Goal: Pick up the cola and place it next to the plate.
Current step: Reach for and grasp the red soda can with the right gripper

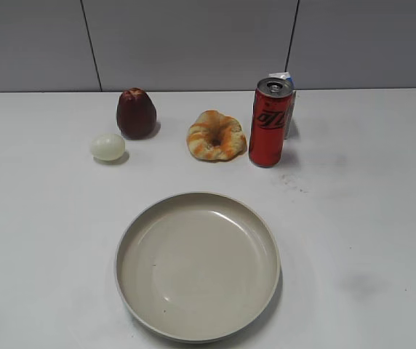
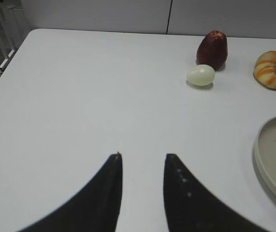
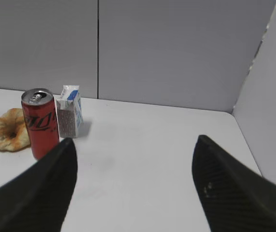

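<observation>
The cola [image 1: 270, 122] is a tall slim red can with black script and a silver top, standing upright at the back, right of centre. It also shows at the left of the right wrist view [image 3: 40, 123]. The plate [image 1: 142, 225] is a large round beige dish near the front; its rim shows at the right edge of the left wrist view [image 2: 260, 154]. My right gripper [image 3: 135, 142] is open and empty, apart from the can, which is to its left. My left gripper [image 2: 143, 157] is open and empty over bare table. Neither gripper shows in the exterior view.
A small white-and-blue carton [image 1: 286, 91] stands just behind the can. A croissant-like bread [image 1: 216, 135], a dark red fruit [image 1: 135, 113] and a pale egg [image 1: 107, 147] lie in a row at the back. Grey wall panels stand behind; a side wall [image 3: 273, 96] is on the right.
</observation>
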Action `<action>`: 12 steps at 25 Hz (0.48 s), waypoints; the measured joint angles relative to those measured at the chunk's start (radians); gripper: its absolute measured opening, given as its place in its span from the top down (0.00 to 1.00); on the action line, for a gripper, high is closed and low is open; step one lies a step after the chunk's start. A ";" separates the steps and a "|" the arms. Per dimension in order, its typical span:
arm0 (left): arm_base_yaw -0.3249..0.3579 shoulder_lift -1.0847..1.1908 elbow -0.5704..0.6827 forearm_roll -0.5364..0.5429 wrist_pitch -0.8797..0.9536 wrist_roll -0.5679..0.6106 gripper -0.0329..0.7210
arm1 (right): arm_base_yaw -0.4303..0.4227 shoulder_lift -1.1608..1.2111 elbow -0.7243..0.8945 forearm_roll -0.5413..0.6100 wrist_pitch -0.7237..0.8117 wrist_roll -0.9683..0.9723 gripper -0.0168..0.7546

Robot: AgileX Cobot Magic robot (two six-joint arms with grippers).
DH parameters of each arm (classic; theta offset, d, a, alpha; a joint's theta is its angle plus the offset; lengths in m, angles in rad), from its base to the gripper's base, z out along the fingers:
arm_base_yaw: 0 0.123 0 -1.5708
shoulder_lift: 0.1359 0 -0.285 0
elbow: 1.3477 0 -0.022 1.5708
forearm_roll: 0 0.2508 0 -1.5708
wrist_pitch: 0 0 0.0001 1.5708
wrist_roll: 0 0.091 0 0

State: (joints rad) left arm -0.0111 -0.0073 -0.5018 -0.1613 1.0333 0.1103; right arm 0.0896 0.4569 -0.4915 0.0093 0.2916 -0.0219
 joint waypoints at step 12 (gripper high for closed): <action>0.000 0.000 0.000 0.000 0.000 0.000 0.64 | 0.109 0.889 -0.627 0.051 0.225 -0.028 0.16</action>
State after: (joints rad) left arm -0.0111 -0.0073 -0.5018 -0.1613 1.0333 0.1103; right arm 0.1983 1.3463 -1.1184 0.0603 0.5169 -0.0501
